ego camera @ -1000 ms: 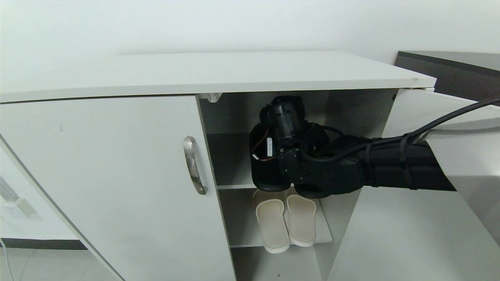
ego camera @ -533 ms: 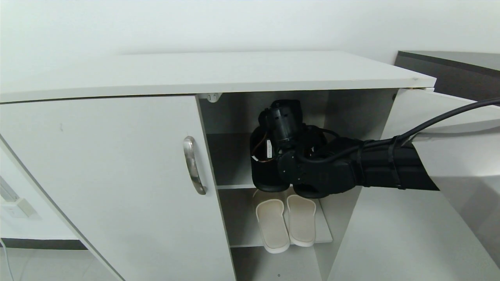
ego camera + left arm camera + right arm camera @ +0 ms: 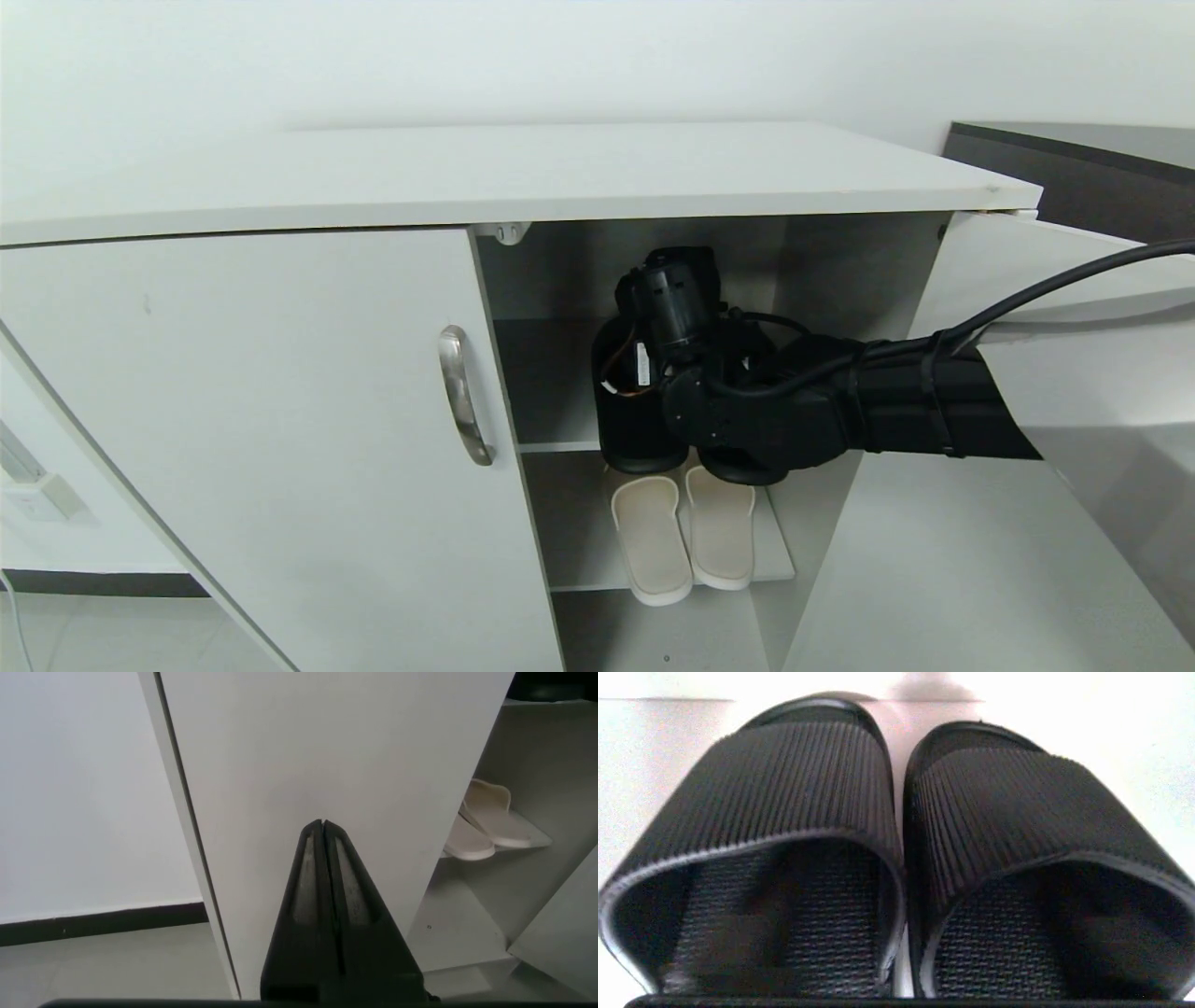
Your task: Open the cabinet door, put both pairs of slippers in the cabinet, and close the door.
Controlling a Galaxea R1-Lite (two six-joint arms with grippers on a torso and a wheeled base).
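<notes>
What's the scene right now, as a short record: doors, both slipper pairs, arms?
Left door: shut
Right door: swung open
White slippers: side by side on the lower shelf
Black slippers: at the upper shelf, heels past its front edge
Right arm: reaching into the cabinet, over the black slippers
Left gripper: shut, empty, facing the left door
</notes>
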